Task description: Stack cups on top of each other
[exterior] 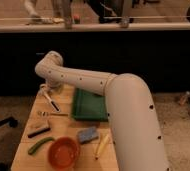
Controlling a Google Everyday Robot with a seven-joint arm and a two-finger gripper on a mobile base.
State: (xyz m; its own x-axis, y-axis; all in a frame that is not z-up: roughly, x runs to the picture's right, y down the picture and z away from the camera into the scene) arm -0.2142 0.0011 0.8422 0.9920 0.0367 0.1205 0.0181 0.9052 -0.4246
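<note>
Nearest you, the orange bowl (64, 153) sits at the front edge of the wooden table (68, 125). A blue sponge (88, 134) lies just behind it on the right and a long green thing (40, 145) beside it on the left. These are clutter, not your targets. The thick white arm (133, 120) rises at the right and crosses over the green tray (88, 105), hiding part of it. It bends down at the far left corner, probably because the work lies there. The gripper (44, 91) hangs over that corner, well above the tabletop. It is closed, but you cannot tell whether it is holding something thin. You see no cups anywhere; they may be hidden behind the arm, so no stack shows.
</note>
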